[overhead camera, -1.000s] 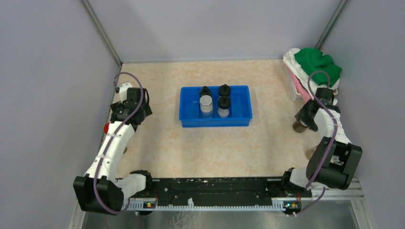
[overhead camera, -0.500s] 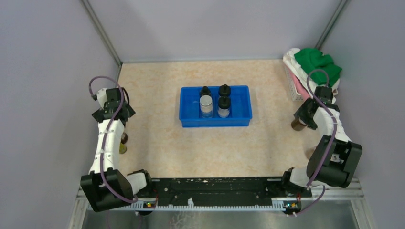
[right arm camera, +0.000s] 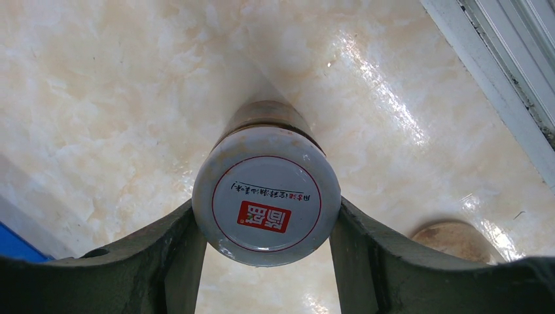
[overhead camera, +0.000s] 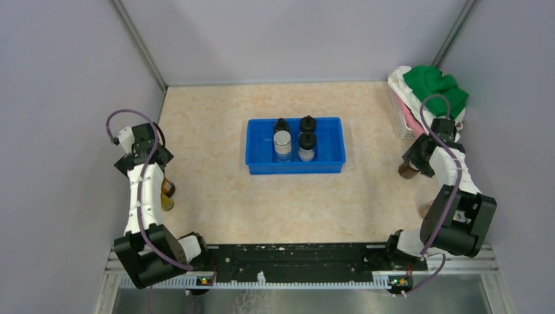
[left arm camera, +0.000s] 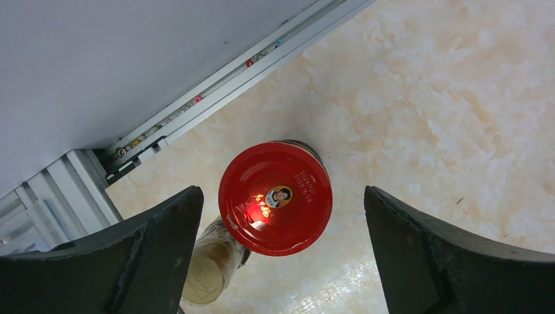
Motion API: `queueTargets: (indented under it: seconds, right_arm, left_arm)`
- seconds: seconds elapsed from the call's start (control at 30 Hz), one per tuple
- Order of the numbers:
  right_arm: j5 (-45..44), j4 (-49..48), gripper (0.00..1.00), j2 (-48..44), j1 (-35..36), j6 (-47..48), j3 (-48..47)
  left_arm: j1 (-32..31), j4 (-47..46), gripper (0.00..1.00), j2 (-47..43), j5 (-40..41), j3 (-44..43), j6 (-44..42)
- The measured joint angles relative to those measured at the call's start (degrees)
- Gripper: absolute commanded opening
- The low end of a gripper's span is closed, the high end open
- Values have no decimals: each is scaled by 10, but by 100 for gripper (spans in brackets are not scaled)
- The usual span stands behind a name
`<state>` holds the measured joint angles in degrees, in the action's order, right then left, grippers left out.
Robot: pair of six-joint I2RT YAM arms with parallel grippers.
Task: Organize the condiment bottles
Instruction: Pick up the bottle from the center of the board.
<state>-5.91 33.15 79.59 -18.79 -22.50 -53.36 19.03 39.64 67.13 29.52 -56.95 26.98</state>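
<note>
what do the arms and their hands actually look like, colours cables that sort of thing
The left arm and right arm both have white links, black joints and bulky black base housings. A purple cable loops loosely along each. The left hand and right hand each have two broad, dark matte fingers tapering to blunt tips. No markings are legible.
</note>
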Motion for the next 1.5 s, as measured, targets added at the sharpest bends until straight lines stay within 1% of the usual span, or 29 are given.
queueTargets:
  seconds: [0.3, 0.67, 1.13, 1.23, 1.33, 1.4, 1.5]
  right_arm:
    - [1, -5, 0, 1, 0, 0, 0]
    - [8, -7, 0, 1, 0, 0, 1]
    - [12, -12, 0, 2, 0, 0, 1]
    - [12, -12, 0, 3, 0, 0, 1]
    - [12, -15, 0, 3, 0, 0, 1]
    - [13, -16, 0, 4, 0, 0, 1]
    - [13, -17, 0, 4, 0, 0, 1]
  left_arm:
    - [4, -17, 99, 3, -14, 42, 5]
    - [27, -28, 99, 51, -29, 42, 15]
    - [31, -34, 98, 83, -45, 38, 17]
    - [31, -34, 91, 83, -44, 35, 17]
    - [34, -35, 75, 84, -44, 32, 17]
    - [36, -36, 69, 84, -46, 31, 17]
    - [38, -37, 54, 84, -55, 30, 16]
